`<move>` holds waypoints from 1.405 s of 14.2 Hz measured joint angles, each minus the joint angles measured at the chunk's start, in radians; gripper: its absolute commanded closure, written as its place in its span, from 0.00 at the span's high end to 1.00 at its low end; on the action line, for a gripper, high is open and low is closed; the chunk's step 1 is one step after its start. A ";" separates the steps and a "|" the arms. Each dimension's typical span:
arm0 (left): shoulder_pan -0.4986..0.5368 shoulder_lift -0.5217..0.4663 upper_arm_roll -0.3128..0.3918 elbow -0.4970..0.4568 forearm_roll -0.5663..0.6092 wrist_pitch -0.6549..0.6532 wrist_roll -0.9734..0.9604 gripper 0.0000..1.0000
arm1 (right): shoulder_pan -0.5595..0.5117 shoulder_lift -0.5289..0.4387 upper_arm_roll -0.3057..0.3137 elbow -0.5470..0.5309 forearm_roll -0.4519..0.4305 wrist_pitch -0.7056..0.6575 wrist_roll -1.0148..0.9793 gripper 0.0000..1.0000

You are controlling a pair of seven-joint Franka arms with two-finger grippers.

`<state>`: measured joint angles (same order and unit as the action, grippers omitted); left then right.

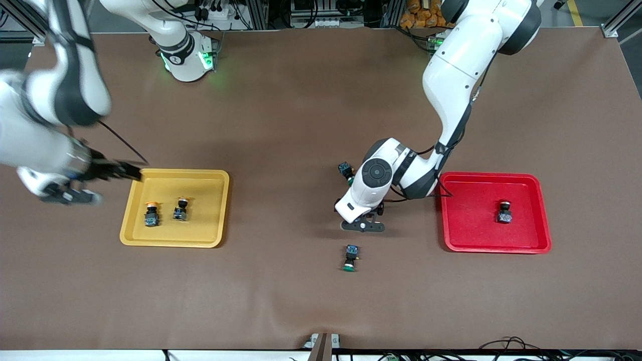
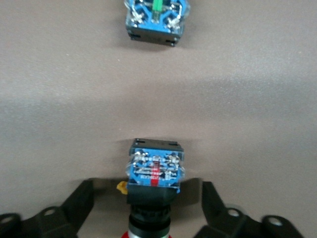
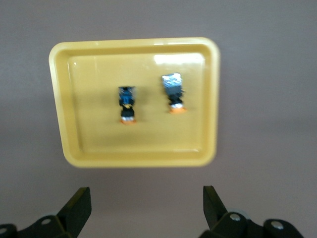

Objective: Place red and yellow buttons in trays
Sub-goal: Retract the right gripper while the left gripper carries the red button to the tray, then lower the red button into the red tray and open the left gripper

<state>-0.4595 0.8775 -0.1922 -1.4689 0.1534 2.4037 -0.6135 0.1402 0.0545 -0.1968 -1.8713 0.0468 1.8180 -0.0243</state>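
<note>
The open left gripper straddles a red button, cap cut off; right gripper open.

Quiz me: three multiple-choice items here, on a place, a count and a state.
1. The left gripper is: A over a tray; B astride a red-capped button on the table; C gripping a cable.
2. The yellow tray holds: A one button; B two; C three.
3. The right gripper, beside the yellow tray, is: A open, empty; B shut on a button; C shut, empty.
B: its fingers flank the button. B: two orange-capped buttons lie inside. A: its fingers stand apart, nothing between.
</note>
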 measured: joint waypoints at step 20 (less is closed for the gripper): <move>0.372 -0.389 0.003 -0.130 0.003 -0.432 0.486 0.00 | -0.040 -0.145 0.018 0.150 -0.091 -0.214 -0.047 1.00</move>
<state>-0.0879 0.4884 -0.1890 -1.5994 0.1563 1.9719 -0.1275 0.1004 -0.0901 -0.1787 -1.7213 -0.0442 1.6040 -0.0711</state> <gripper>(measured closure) 0.559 0.000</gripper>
